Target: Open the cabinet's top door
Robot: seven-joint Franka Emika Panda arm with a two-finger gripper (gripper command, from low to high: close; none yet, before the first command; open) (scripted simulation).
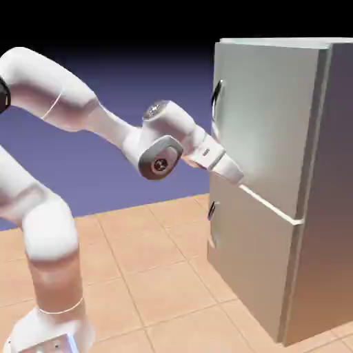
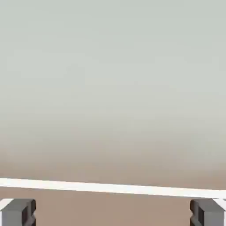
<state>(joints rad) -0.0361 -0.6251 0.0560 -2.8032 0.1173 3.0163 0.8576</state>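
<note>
Gripper (image 1: 238, 176) spread wide and empty near the top door's (image 1: 269, 117) lower edge, well below its handle (image 1: 217, 96); cabinet (image 1: 331, 207) yet unopened.

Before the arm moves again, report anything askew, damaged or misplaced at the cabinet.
Nothing is damaged or askew. One oddity: the open claw sits at the bottom of the top door, by the seam above the lower door, well below the top door's handle.
</note>
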